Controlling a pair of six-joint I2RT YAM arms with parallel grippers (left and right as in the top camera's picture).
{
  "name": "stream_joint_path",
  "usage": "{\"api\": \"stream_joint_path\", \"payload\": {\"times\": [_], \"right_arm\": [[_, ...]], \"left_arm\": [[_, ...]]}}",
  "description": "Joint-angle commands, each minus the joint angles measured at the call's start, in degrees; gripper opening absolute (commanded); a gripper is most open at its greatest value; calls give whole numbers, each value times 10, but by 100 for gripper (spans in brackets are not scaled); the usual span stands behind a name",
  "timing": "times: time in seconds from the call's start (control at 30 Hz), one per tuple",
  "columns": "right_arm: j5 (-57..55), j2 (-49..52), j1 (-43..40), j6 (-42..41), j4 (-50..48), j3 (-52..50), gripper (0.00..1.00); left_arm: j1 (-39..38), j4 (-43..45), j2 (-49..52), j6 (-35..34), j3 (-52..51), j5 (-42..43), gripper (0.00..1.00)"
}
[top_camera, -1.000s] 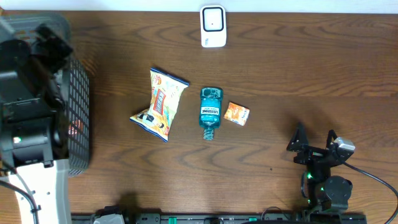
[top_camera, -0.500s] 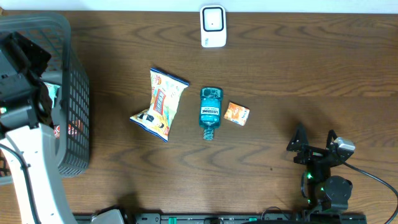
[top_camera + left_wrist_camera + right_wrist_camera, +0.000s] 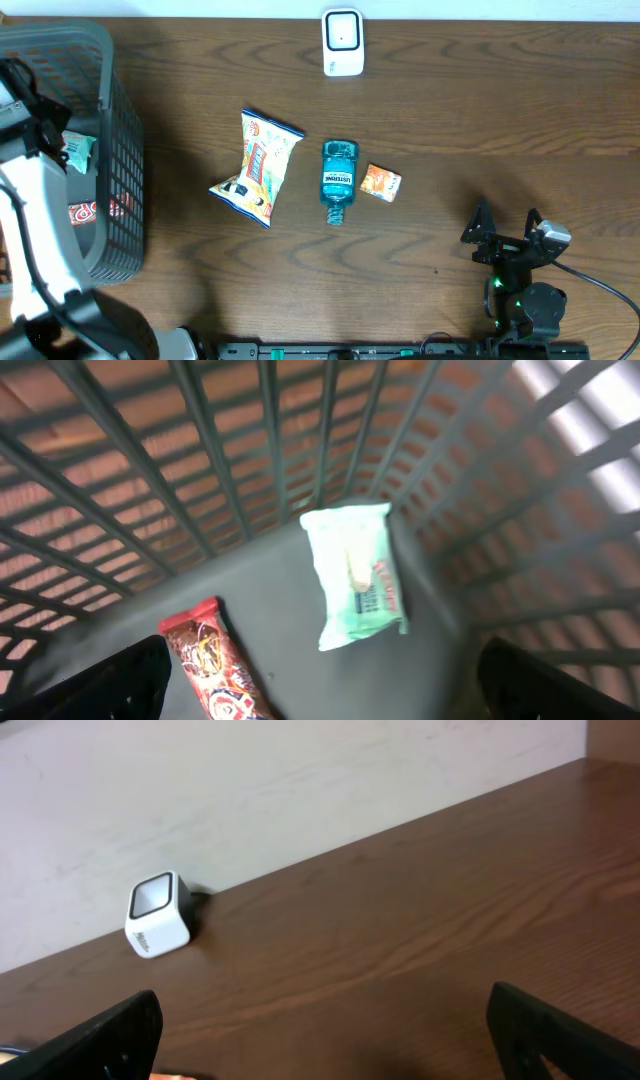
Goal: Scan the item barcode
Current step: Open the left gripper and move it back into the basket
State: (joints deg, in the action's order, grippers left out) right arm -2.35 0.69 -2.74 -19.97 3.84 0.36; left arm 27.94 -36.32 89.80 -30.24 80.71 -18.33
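A white barcode scanner [image 3: 343, 42] stands at the table's far edge and shows small in the right wrist view [image 3: 160, 915]. Three items lie mid-table: a yellow snack bag [image 3: 257, 167], a teal mouthwash bottle [image 3: 338, 181] and a small orange box [image 3: 381, 183]. My left gripper [image 3: 325, 695] hangs open inside the dark mesh basket [image 3: 125, 180], above a green pack [image 3: 357, 575] and a red wrapped bar [image 3: 215, 670], and holds nothing. My right gripper [image 3: 505, 228] rests open and empty at the near right, well clear of the items.
The basket fills the table's left end, and its grid walls [image 3: 250, 450] surround the left gripper. Bare brown wood [image 3: 480, 120] lies between the items, the scanner and the right arm. A pale wall [image 3: 300, 780] rises behind the scanner.
The left arm has swung left and toward the front, uncovering the basket's inside with the green pack and the red bar. The right arm and the table items have not moved.
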Motion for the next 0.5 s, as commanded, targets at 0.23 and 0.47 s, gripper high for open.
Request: {"api": "stream_joint_path", "payload": {"times": [0.23,0.47], "right_arm": [[-3,-3,4,-2,2,0,99],[-3,-3,4,-2,2,0,99]], "left_arm": [[11,-98,107,-125,16,-2,98],[23,-146,159,-166,7,35,98]]}}
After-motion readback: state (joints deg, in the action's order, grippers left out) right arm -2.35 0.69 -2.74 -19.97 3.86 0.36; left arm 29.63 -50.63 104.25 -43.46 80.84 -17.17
